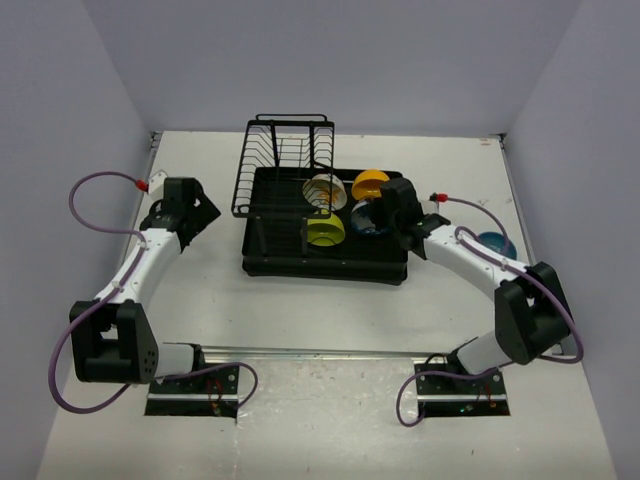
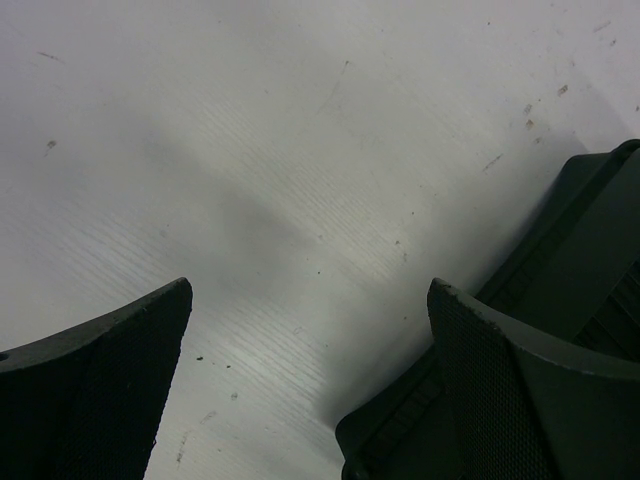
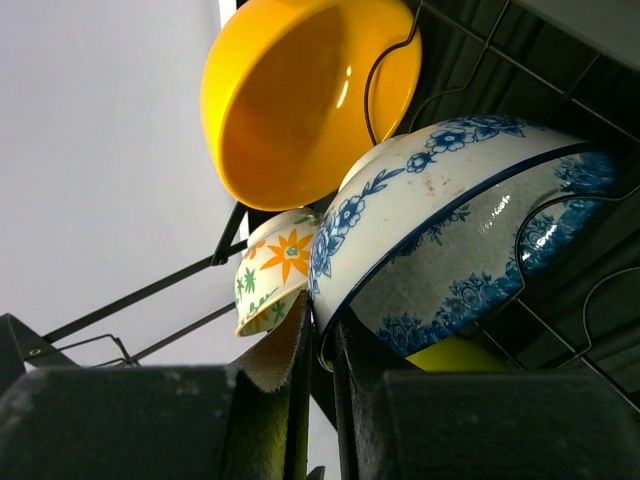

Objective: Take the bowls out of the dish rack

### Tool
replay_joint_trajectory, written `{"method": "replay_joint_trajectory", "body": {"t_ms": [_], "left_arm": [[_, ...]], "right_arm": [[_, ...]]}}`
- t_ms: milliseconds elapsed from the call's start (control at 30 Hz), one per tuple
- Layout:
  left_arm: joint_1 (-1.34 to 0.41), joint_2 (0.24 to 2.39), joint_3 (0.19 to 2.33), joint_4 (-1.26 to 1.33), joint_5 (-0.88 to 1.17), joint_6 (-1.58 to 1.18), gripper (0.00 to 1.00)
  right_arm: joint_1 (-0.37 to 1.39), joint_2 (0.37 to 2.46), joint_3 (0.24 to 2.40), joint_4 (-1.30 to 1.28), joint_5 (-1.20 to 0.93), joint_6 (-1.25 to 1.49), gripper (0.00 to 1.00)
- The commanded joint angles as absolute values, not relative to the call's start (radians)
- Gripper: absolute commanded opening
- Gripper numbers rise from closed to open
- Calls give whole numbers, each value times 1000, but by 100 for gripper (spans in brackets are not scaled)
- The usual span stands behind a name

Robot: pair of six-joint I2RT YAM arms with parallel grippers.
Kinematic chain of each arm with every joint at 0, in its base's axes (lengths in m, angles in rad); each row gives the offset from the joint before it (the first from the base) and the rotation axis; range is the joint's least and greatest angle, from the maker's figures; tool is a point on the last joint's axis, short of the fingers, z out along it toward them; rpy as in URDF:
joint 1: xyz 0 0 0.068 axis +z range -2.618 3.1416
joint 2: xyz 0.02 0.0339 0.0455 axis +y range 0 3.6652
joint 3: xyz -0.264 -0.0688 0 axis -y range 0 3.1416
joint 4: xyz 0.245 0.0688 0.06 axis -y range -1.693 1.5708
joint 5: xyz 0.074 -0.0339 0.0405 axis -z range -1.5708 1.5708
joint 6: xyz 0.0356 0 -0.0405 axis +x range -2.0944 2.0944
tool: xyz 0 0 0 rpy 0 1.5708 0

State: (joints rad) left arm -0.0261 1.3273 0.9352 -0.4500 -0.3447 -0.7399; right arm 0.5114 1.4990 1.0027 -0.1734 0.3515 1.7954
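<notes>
Mid-surface [image 1: 300, 310], the dish rack [image 1: 320, 268]: a matte black rectangular tray with a raised lip, plus an upright wire section [image 1: 285, 165] of thin black rods at its far left. Four round bowls propped on edge among the wires inside the tray. At the far right, an orange bowl [image 3: 300, 100], smooth and glossy. Just left of it, a small white bowl [image 3: 272, 272] painted with orange flowers and green leaves. Nearer the arms, a yellow-green bowl [image 1: 325, 233], shiny, only a sliver of it in the right wrist view. To its right, a glazed blue-flowered bowl [image 3: 450, 220], pale with blue sprays outside and a dark blue line along the rim, leaning against a curved wire, just beside the white bowl. Outside the rack, a shiny blue bowl [image 1: 495, 243] on the surface by the right forearm, well apart from the tray. Right jaws almost fully closed, pinching the lower rim of the blue-flowered bowl between a rough, fabric-like pad [image 3: 285, 360] and a smoother dark one. Left jaws spread wide, gripping nothing, over bare surface near the tray's left side, one rounded black tray corner at the right edge of the left wrist view; both inner faces finely textured black. Underneath them, pale surface, faintly ribbed and lightly speckled. Left arm [image 1: 135, 272] and right arm [image 1: 462, 262] in smooth white shells with black joints.
</notes>
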Motion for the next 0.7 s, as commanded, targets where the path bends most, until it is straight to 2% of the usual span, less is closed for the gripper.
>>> {"method": "replay_joint_trajectory", "body": {"t_ms": [0, 533, 667], "left_arm": [[-17, 1316, 956, -448, -360, -730, 100], [-12, 1290, 919, -440, -341, -745, 100], [-14, 1281, 904, -439, -333, -749, 100]], "right_arm": [[523, 1480, 936, -192, 379, 1787, 0], [558, 1378, 787, 41, 465, 1666, 0], [563, 1356, 801, 28, 475, 1663, 0]]}}
